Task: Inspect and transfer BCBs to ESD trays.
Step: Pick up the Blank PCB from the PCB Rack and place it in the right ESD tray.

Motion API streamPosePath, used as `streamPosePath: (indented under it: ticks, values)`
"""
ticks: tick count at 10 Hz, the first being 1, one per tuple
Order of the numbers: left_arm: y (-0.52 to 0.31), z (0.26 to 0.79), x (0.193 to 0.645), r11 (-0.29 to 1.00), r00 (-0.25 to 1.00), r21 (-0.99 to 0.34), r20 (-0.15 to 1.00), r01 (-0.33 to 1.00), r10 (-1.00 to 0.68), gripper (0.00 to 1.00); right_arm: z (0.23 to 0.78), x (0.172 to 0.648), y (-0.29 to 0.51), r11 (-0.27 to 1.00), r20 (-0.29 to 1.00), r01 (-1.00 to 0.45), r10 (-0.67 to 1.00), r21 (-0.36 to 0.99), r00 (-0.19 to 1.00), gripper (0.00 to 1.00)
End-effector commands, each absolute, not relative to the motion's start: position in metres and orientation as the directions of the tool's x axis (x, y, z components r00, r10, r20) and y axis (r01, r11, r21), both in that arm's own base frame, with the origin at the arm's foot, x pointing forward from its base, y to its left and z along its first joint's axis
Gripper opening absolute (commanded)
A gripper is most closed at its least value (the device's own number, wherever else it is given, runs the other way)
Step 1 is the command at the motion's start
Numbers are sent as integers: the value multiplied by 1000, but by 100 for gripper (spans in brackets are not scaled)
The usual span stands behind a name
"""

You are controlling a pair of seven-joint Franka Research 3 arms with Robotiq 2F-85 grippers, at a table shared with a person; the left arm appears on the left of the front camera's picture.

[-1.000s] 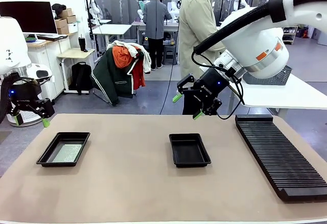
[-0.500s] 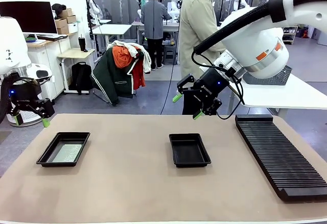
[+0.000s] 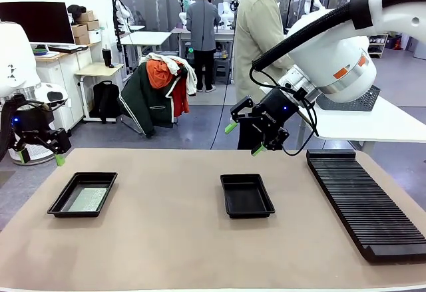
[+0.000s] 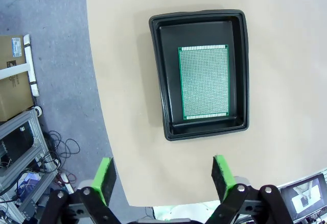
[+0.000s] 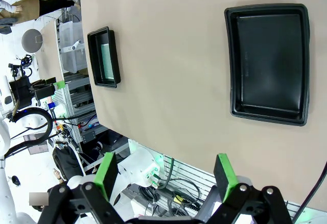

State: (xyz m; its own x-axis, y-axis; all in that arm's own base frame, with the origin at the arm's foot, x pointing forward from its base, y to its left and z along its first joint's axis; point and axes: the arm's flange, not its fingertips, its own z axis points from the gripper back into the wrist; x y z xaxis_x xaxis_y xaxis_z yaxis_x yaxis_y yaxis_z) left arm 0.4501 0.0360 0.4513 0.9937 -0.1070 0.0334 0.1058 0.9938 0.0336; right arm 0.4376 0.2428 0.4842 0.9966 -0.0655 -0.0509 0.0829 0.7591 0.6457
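One ESD tray [image 3: 60,201] lies at the table's left with a green dotted BCB [image 3: 89,199] flat on its floor. The left wrist view looks straight down on this tray [image 4: 159,81] and its BCB [image 4: 203,82]. My left gripper [image 3: 40,157] hovers open above and behind that tray, with nothing between its fingers [image 4: 163,175]. A second ESD tray [image 3: 247,195] sits empty at mid-table; the right wrist view shows its bare floor [image 5: 268,63] and the far tray [image 5: 103,56]. High behind the empty tray my right gripper [image 3: 244,139] hangs open and holds nothing [image 5: 163,175].
A long black ribbed rack [image 3: 366,199] runs along the table's right side. A person in a beige shirt [image 3: 259,32] stands at the far edge behind my right gripper. A grey mesh basket [image 3: 365,99] rests on a white side table at the right.
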Motion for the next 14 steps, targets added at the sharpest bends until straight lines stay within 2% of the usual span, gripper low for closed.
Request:
streamPosePath:
  ticks: [1, 14]
  values:
    - [37, 449, 450, 993, 993, 28, 40, 112, -113, 100, 485, 440, 244, 770, -50, 82, -66, 632, 997, 100]
    - [37, 449, 450, 993, 993, 28, 40, 112, -113, 100, 485, 440, 244, 770, -50, 82, -66, 632, 997, 100]
